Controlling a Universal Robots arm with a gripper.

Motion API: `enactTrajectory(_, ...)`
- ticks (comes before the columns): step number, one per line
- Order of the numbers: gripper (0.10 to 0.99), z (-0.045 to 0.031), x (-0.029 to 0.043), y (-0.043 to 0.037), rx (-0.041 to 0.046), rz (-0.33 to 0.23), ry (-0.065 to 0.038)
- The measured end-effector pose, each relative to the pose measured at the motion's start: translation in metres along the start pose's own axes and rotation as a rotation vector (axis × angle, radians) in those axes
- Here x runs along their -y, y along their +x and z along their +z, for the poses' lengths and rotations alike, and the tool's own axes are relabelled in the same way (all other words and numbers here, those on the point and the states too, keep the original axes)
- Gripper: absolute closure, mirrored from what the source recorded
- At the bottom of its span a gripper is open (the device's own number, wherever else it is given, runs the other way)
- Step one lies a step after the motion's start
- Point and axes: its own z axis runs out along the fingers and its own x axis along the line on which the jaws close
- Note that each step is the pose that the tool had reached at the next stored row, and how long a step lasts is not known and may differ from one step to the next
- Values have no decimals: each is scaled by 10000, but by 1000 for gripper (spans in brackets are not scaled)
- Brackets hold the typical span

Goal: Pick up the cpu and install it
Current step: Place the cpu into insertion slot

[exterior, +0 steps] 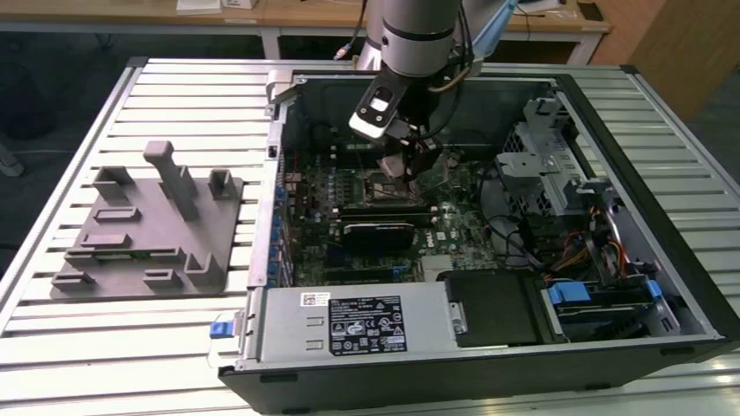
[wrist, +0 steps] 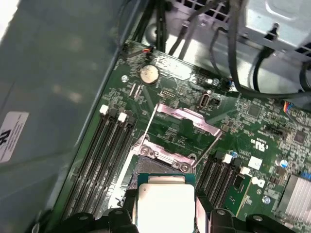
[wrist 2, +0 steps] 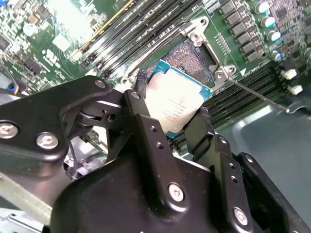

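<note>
- The tool [wrist 2: 172, 97] is clenched on the cpu [wrist 2: 176, 104]. Its two black fingers [wrist 2: 146, 126] press on opposite edges of the chip, and the chip's pale silver top faces the camera.
- The cpu hangs just over the open socket [wrist 2: 194, 53] on the green motherboard [wrist 2: 63, 43] and overlaps the socket's near corner. It is not seated. Whether it touches the socket frame cannot be told.
- In the first wrist view the cpu [wrist: 166, 206] is cut off by the picture's edge, and the tool's fingers [wrist: 129, 208] cover its two sides. Just beyond it are the socket's metal frame [wrist: 163, 154] and the raised load plate [wrist: 187, 119], with memory slots [wrist: 109, 155] to either side.
- In the exterior view the arm reaches down into an open computer case [exterior: 486, 368] lying on a slatted tabletop [exterior: 116, 364]. The tool [exterior: 399, 163] sits low over the board, and its tip is hard to make out against the dark parts.
- A grey fixture [exterior: 151, 225] with upright posts stands on the tabletop, at the exterior view's left of the case.
</note>
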Motion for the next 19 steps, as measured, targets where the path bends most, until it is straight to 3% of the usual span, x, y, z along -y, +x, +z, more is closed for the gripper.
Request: enactTrajectory(19, 533, 7, 0, 0, 82, 2486, -15)
